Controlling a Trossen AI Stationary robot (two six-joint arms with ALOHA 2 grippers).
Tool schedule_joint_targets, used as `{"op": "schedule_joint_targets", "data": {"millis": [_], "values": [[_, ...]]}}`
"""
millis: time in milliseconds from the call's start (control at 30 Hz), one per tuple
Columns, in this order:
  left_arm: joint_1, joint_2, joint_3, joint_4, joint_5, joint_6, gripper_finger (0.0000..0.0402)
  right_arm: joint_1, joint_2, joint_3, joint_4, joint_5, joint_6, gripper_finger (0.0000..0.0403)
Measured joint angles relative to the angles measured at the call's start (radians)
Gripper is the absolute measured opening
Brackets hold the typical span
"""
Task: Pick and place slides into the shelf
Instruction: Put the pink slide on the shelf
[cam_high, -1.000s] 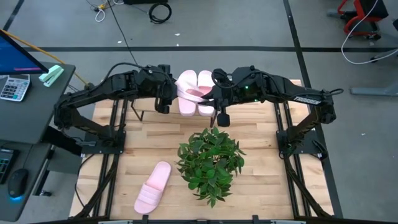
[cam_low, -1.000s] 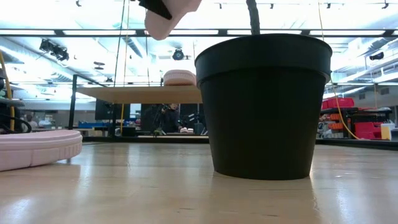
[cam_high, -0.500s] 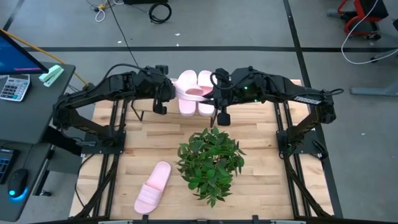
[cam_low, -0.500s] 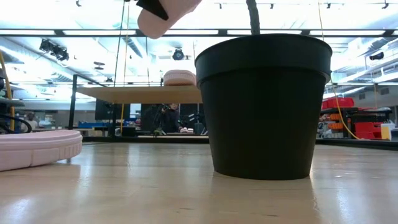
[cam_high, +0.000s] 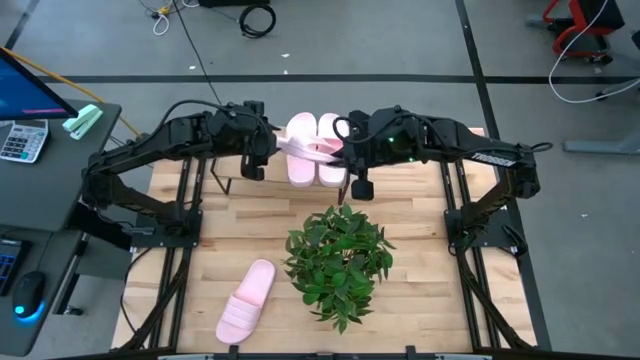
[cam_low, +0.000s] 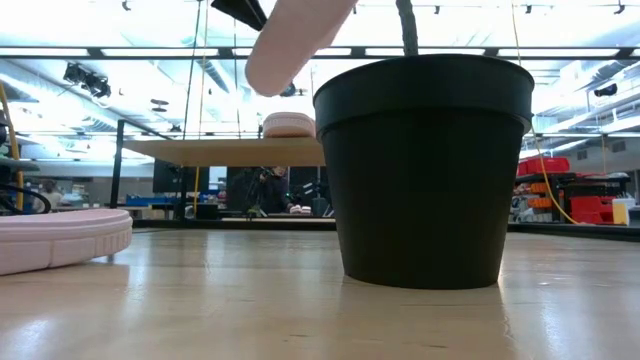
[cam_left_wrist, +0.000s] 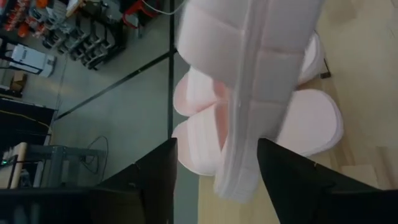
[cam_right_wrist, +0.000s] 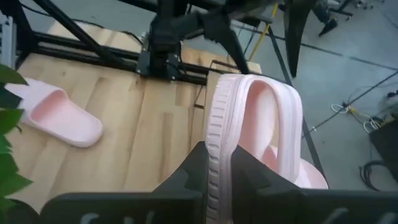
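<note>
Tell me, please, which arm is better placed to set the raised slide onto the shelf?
Right, probably: the right gripper is clamped on the raised slide just above the shelf, beside two slides already there. The left gripper sits at its other end.

2 slides (cam_high: 318, 148) on shelf at back, plant (cam_high: 338, 262) center, 1 slide (cam_high: 246, 301) front-left

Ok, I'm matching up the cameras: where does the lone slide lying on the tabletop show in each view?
High view: the lone slide lies lower left, beside the potted plant.
Low view: at the left edge, left of the plant's black pot.
Left wrist view: not in it.
Right wrist view: at the left, beyond the right gripper holding another slide.
Shared landmark: the potted plant, except in the left wrist view; only pot and stem in the low view.
</note>
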Motion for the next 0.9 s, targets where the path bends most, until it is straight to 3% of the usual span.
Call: {"op": "schedule_joint_targets", "data": {"millis": [200,567,900], "values": [[0.023,-0.003,0.000,-0.025,0.043,-0.009,0.0225,0.001,0.000,0.000,0.029,-0.004,0.000,0.0036],[0.032,-0.001,0.008,-0.042,0.032,-0.004,0.0223,-0.008,0.000,0.000,0.030,-0.004,-0.001,0.0035],[-0.019,0.000,0.211,-0.014,0.038,0.030,0.0221,-0.035,0.000,0.001,0.015,0.007,0.006,0.0035]]}}
